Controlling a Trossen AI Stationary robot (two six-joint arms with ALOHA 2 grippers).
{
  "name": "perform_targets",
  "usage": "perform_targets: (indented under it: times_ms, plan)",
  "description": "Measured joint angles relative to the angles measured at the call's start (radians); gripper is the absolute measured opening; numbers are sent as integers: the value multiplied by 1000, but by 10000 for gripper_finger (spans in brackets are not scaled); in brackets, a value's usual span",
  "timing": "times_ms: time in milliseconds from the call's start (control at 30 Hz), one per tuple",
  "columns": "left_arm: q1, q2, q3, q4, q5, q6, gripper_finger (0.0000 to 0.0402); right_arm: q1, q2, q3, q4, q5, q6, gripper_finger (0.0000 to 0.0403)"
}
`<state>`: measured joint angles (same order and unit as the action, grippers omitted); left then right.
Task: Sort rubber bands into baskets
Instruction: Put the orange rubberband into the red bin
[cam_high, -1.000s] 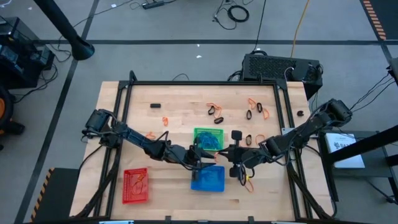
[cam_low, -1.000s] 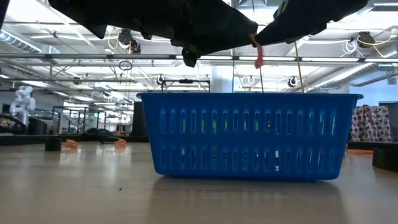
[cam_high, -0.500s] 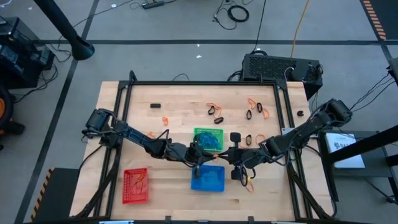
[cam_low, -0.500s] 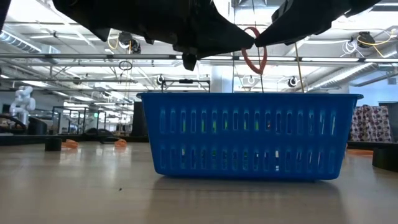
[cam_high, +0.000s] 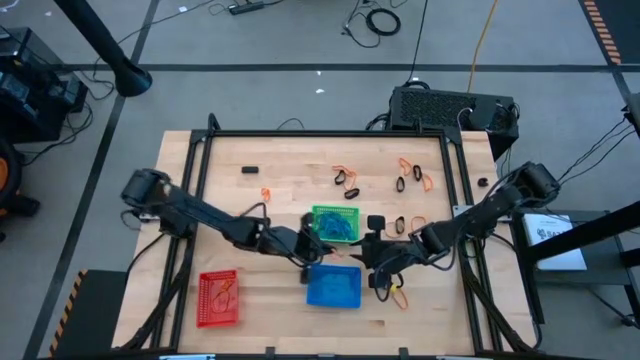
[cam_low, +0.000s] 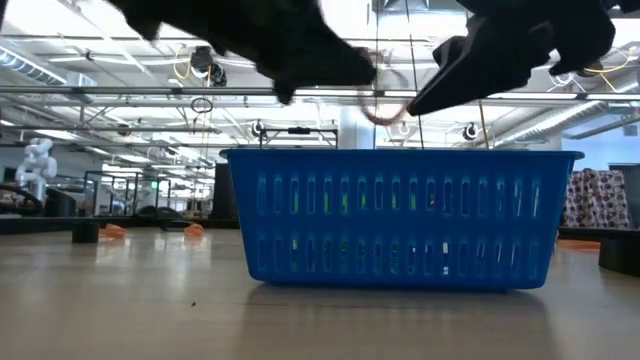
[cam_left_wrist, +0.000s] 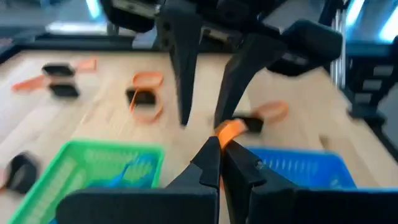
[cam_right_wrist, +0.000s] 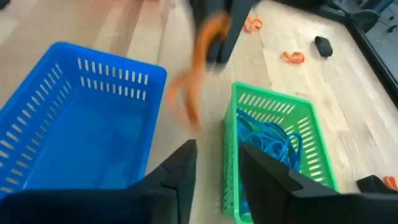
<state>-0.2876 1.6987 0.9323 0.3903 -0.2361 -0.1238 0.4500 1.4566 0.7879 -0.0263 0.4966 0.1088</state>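
Observation:
An orange rubber band (cam_left_wrist: 231, 129) hangs above the gap between the blue basket (cam_high: 333, 287) and the green basket (cam_high: 335, 222). My left gripper (cam_left_wrist: 220, 144) is shut on it. My right gripper (cam_right_wrist: 217, 148) faces it from the right and stands open, with the band (cam_right_wrist: 198, 68) just beyond its fingers. The green basket (cam_right_wrist: 273, 143) holds blue bands. The red basket (cam_high: 218, 298) sits at the near left with orange bands in it. Both grippers hover over the blue basket (cam_low: 400, 215) in the low view. My left gripper pinches one end of the orange band (cam_left_wrist: 225, 132) between its two fingertips, coming level from the table's left. The rest of the band hangs loose below and beyond the fingers (cam_right_wrist: 186, 99), blurred, clear of the baskets and the table.
Loose orange and black bands lie on the far half of the table (cam_high: 345, 178), (cam_high: 412, 176), (cam_high: 405, 225), (cam_high: 265, 193). One orange band (cam_high: 398, 290) lies right of the blue basket. A black metal frame (cam_high: 210, 135) rims the table.
My left gripper has shut on the orange band that my right gripper held over the blue basket. My right gripper has opened and let it go. The band now swings from the left fingers. The left arm's base joint has swung toward the table's left.

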Motion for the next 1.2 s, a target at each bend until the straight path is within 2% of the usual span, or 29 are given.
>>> perform_targets:
  times_ms: [133,267,333,467,567,667,833,1200]
  plan:
    - [-8,-155,54,-455,42,-83,5,0,15,0,2,-5,2,136]
    - [-12,-277,138,-944,257,-353,5,0,16,0,3,-5,2,144]
    - [-37,-317,147,-1103,343,-494,5,0,16,0,1,-5,2,146]
    - [-153,-360,147,-1343,375,-658,5,0,16,0,1,-5,2,146]
    - [-237,-356,143,-1425,403,-778,4,0,16,0,0,-5,3,146]
    - [-308,-351,128,-1416,444,-879,4,0,16,0,-1,-5,3,146]
    - [-372,-345,94,-1418,445,-1026,7,0,16,0,-4,-5,3,146]
    - [-424,-331,72,-1418,455,-1074,25,1,16,0,-21,-5,-22,146]
